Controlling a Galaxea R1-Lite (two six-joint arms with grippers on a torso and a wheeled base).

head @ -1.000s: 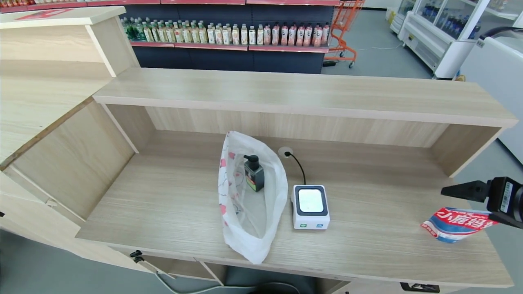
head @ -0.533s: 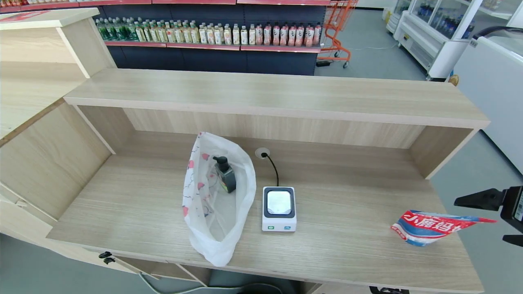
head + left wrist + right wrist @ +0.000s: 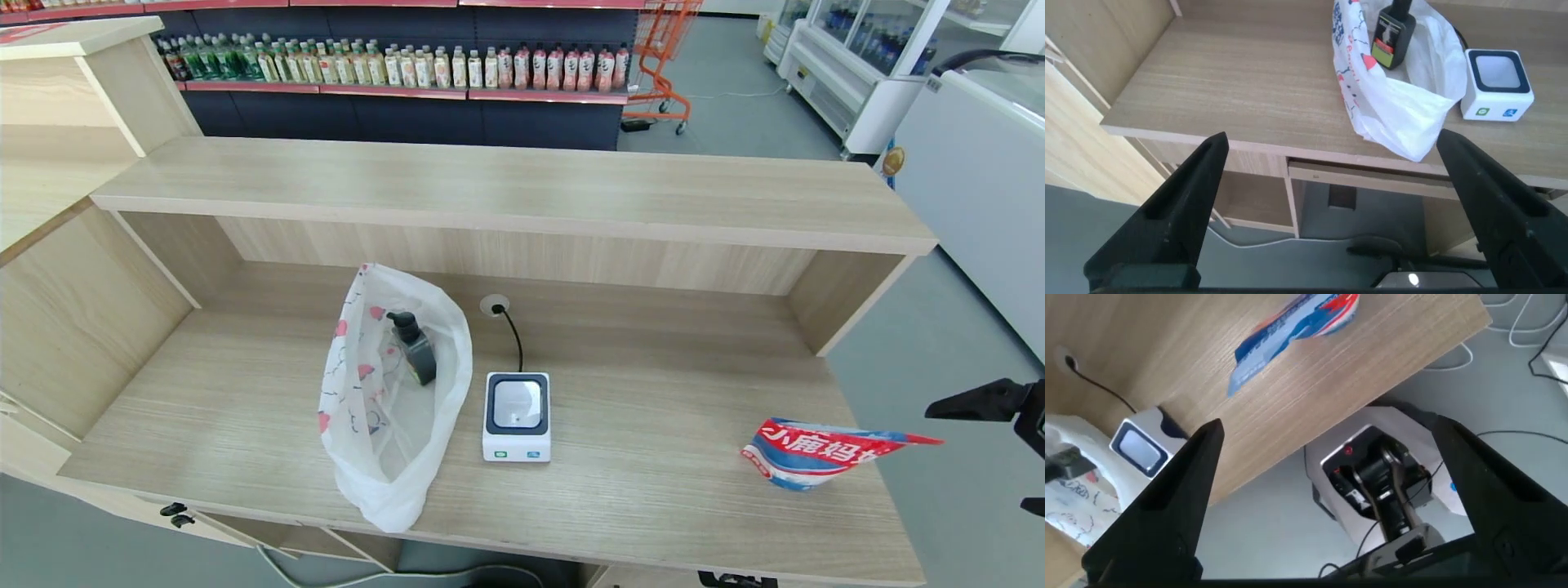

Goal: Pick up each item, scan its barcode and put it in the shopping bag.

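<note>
the right gripper (image 3: 980, 457) hangs off the right end of the counter (image 3: 653, 482), its two black fingers spread wide with nothing between them. in its own wrist view the right gripper (image 3: 1327, 429) looks past that spread at the wood and at the pouch (image 3: 1290, 331) lying on it.

the red, white and blue pouch (image 3: 824, 453) is the item not yet bagged. it lies near the counter's right end, apart from the fingers. from the gripper it lies toward the robot's left, roughly level with the open gap in the head view. its long axis runs along the counter, left to right: the rounded base points toward the scanner (image 3: 516, 406), the thin flat end toward the gripper. so a reach would likely meet the narrow end first. whether that end lifts off the wood, i cannot tell.

the scanner sits mid-counter, well apart from the pouch. just beside it, on its left, the shopping bag (image 3: 384, 425) lies open with a pump bottle (image 3: 412, 351) inside.

the left gripper (image 3: 1333, 139) is also wide and empty, held off the counter's near edge by the bag. the right arm is clearly the nearer one to the pouch.
</note>
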